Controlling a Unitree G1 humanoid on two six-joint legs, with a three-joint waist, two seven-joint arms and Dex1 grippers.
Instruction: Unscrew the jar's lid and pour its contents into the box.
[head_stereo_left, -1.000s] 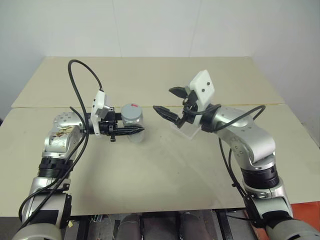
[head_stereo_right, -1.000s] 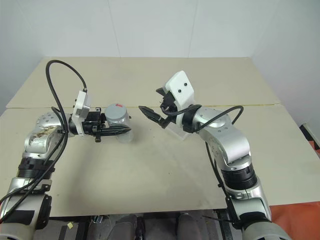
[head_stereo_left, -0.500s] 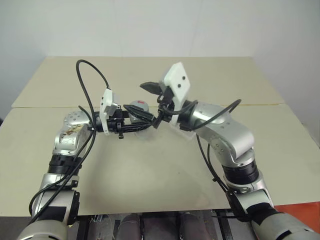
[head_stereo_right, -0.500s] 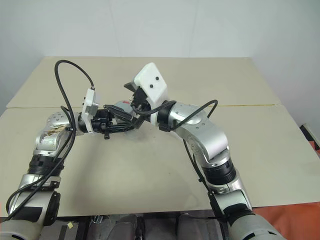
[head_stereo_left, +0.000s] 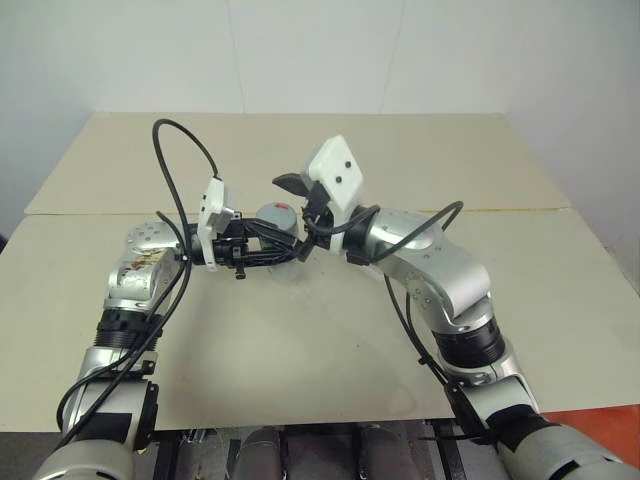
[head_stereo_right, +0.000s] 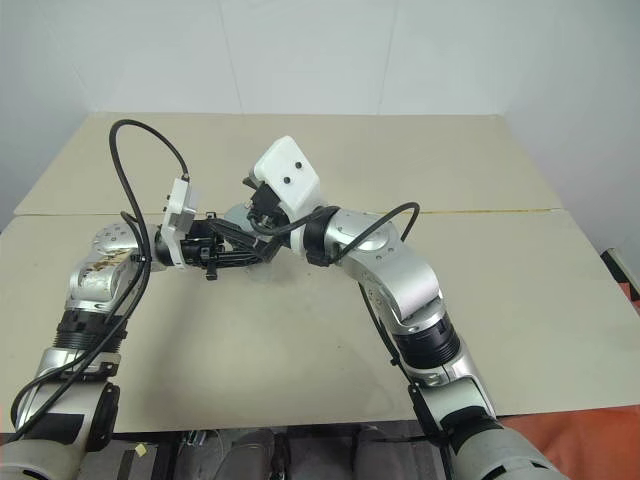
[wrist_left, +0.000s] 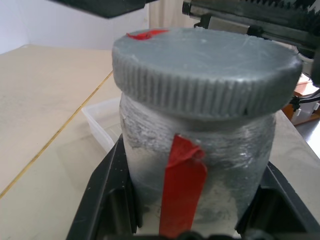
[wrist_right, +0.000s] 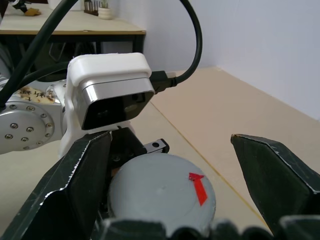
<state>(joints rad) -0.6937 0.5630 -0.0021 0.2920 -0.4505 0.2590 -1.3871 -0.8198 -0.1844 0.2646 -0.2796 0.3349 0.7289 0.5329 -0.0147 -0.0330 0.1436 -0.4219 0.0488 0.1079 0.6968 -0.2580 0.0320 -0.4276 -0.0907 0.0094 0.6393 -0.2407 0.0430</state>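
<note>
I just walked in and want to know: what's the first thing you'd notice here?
In the middle of the tan table, the left gripper is shut on a grey jar with a red stripe. The right gripper hangs open around the lid, one black finger on each side. To the right of the jar lies a clear box.

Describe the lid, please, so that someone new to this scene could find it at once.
On the beige table, near its middle, the left gripper is shut on a silver-grey jar with a vertical red stripe. The lid is the round ribbed cap screwed on top of the jar, with a small red mark, between the open right gripper's fingers.
</note>
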